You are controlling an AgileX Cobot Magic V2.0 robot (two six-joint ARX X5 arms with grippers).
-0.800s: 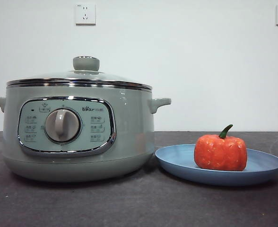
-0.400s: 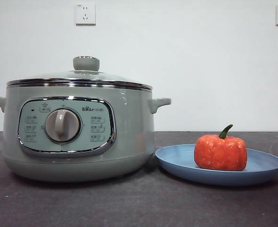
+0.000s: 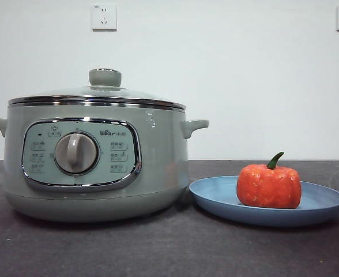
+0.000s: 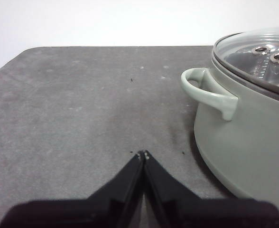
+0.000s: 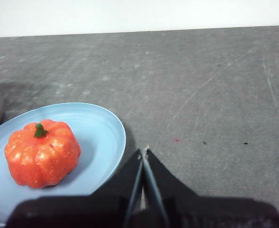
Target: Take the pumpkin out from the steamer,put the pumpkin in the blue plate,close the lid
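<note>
The orange-red pumpkin (image 3: 268, 186) with its green stem sits on the blue plate (image 3: 215, 195), to the right of the steamer (image 3: 158, 156). The glass lid (image 3: 103, 92) rests on the steamer's chrome rim, knob up. In the right wrist view the pumpkin (image 5: 42, 153) lies on the plate (image 5: 101, 128), and my right gripper (image 5: 143, 151) is shut and empty beside the plate's edge. In the left wrist view my left gripper (image 4: 143, 154) is shut and empty over the bare table, apart from the steamer (image 4: 244, 137) with its lid (image 4: 255, 54) on. Neither arm shows in the front view.
The dark grey tabletop (image 3: 175, 248) stretches in front of the steamer and plate. A white wall stands behind, with two sockets (image 3: 104, 17) high up. In the left wrist view the table's far edge and corner (image 4: 30, 50) show.
</note>
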